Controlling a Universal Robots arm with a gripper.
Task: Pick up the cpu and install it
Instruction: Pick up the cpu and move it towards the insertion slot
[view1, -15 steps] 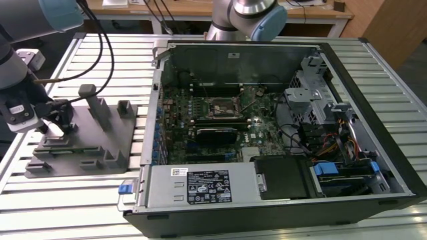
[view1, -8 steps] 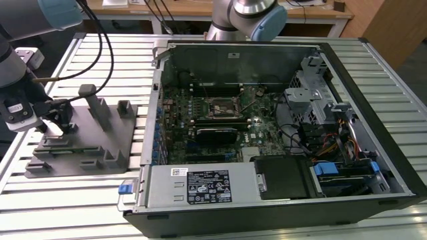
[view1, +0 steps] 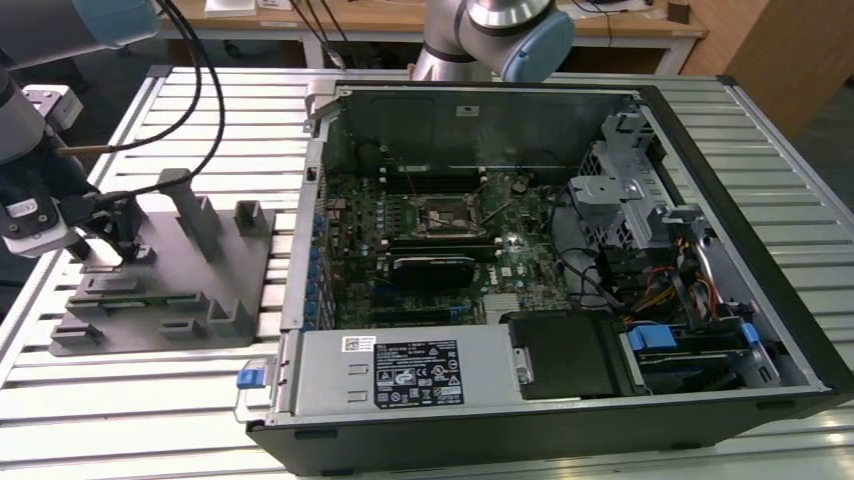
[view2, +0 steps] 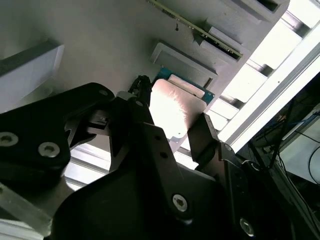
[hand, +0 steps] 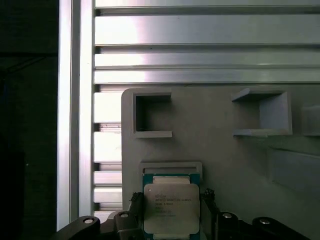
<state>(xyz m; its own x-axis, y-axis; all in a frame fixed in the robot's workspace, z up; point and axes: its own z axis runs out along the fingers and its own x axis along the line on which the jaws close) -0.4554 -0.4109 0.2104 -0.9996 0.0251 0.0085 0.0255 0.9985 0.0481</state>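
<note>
1. gripper (view1: 107, 245) is down over the grey plastic tray (view1: 134, 330), at the exterior view's left, on the slatted aluminium table (view1: 134, 425)
2. end effector state: jaws narrow, closed against two opposite edges of the cpu (hand: 171, 207); in the first wrist view one fingertip (hand: 136, 201) sits flush on one side of the chip, its partner flush on the other, with no gap visible
3. the second wrist view agrees: the cpu (view2: 175, 107) sits inside the gripper (view2: 172, 114), silvery lid up, with a thin green rim showing at the corners
4. where the cpu is: at its nest near the edge of the tray (hand: 225, 160); the raised lip of the nest is just beside the chip; can't tell whether it is resting in the nest or already a hair off it
5. key relation: the chip is dead centre between the jaws, directly under the wrist, so there is no offset either way; it is slightly oblong, so it has a long axis; its edges look squared up to the jaw line
6. the motherboard socket (view1: 441, 215) lies well apart, toward the exterior view's right, inside the open computer case (view1: 507, 130); the case wall stands between tray and socket
7. judgement: grasp stage, with the cpu not yet at the socket
8. a tall upright post (view1: 187, 215) on the tray stands near the gripper, on the case side
</note>
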